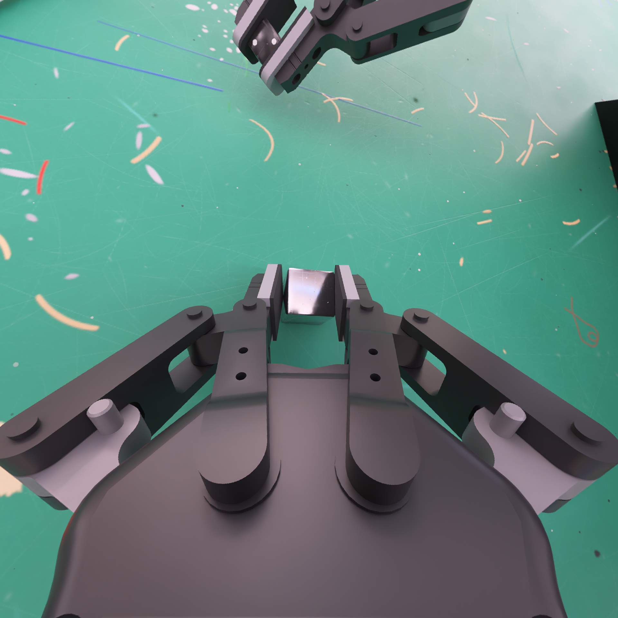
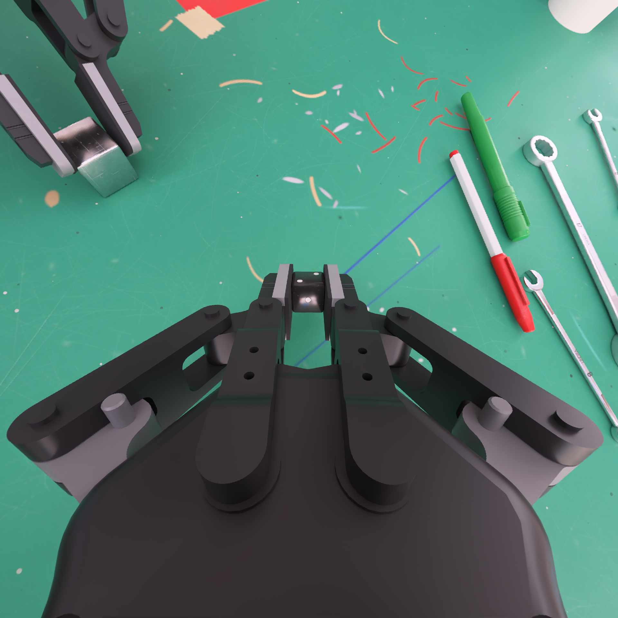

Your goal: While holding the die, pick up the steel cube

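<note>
The steel cube (image 1: 309, 294) is shiny and sits between the two pads of my left gripper (image 1: 309, 284), which is shut on it. In the right wrist view the same gripper (image 2: 100, 160) grips the cube (image 2: 100, 164) at the top left, low over the green mat; I cannot tell whether the cube touches the mat. My right gripper (image 2: 307, 284) is shut on the die (image 2: 307, 294), which is black with white dots, and holds it above the mat. The right gripper (image 1: 264, 58) with the die (image 1: 264, 40) also shows at the top of the left wrist view.
A green marker (image 2: 495, 167), a red-and-white marker (image 2: 488, 237) and several wrenches (image 2: 575, 227) lie on the mat (image 2: 200, 234) to the right. A white object (image 2: 582, 13) and a red sheet (image 2: 217, 5) are at the far edge. A dark block (image 1: 610, 140) sits at the right edge.
</note>
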Action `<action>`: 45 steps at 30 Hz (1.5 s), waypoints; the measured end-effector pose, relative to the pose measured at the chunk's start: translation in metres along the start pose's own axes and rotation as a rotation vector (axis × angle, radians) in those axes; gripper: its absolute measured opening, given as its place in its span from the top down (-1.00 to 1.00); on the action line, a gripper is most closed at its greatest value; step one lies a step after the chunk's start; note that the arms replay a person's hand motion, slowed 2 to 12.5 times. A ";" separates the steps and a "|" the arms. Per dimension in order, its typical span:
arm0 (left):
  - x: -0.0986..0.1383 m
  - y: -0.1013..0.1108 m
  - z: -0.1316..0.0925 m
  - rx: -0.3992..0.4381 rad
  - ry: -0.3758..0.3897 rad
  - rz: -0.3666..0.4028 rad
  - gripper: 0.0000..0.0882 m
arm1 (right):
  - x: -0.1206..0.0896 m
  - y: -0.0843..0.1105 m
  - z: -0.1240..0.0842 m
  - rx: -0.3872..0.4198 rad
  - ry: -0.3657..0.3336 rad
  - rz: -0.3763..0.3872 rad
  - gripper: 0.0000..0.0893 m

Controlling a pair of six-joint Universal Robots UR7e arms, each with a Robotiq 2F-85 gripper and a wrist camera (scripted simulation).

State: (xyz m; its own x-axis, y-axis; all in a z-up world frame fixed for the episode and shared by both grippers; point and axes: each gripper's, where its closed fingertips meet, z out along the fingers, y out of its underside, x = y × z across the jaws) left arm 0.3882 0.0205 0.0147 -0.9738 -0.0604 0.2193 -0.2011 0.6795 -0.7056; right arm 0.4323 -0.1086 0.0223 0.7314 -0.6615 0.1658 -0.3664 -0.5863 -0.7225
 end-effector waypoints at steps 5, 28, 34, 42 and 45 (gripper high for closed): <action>0.000 0.000 0.000 0.000 0.000 0.000 0.37 | 0.000 -0.001 -0.001 0.001 0.004 -0.003 0.64; 0.000 0.000 0.000 0.000 0.000 -0.001 0.37 | 0.002 0.000 -0.003 -0.002 0.016 -0.011 0.64; 0.000 0.000 0.000 0.001 0.002 -0.003 0.37 | 0.006 0.000 -0.002 0.001 0.019 -0.014 0.64; -0.001 0.000 -0.001 0.009 -0.002 -0.011 0.37 | 0.008 -0.004 -0.002 0.016 0.016 -0.008 0.64; -0.001 -0.002 -0.002 0.021 0.001 -0.015 0.37 | 0.008 -0.004 -0.001 0.018 0.016 -0.007 0.64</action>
State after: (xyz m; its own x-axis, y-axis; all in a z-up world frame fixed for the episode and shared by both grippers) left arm 0.3899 0.0205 0.0169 -0.9707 -0.0696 0.2302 -0.2174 0.6633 -0.7161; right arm 0.4392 -0.1125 0.0270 0.7244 -0.6651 0.1813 -0.3509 -0.5820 -0.7336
